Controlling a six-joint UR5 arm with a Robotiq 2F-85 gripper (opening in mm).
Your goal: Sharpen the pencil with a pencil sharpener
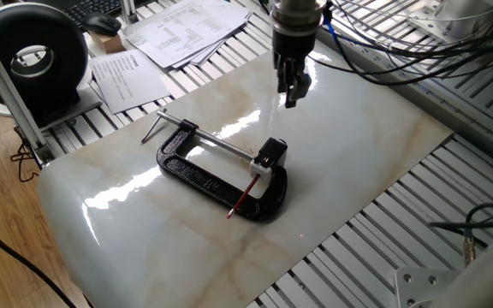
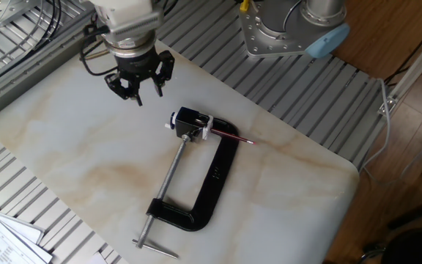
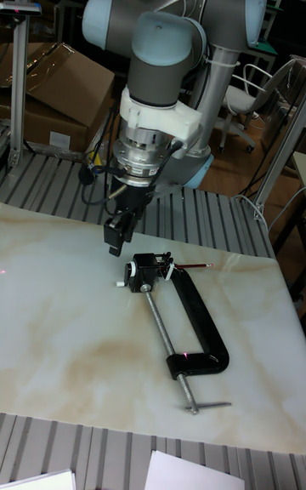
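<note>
The pencil sharpener (image 1: 270, 156) (image 2: 190, 120) (image 3: 148, 269), a small black block with white parts at its ends, is held between the clamp's screw and its frame. The red pencil (image 1: 242, 198) (image 2: 233, 136) (image 3: 192, 266) sticks out of it across the clamp's frame, its free end over the marble. My gripper (image 1: 291, 91) (image 2: 138, 91) (image 3: 115, 240) hangs above the board a short way beyond the sharpener. It is open, holds nothing and touches neither object.
A large black C-clamp (image 1: 197, 174) (image 2: 215, 176) (image 3: 204, 320) with a long silver screw lies on the marble board (image 1: 358, 145). Papers (image 1: 178, 30) and a black tape reel (image 1: 32, 56) sit beyond the board's left side. Slatted metal table (image 2: 299, 88) surrounds the board; cables (image 1: 383, 51) trail behind the arm.
</note>
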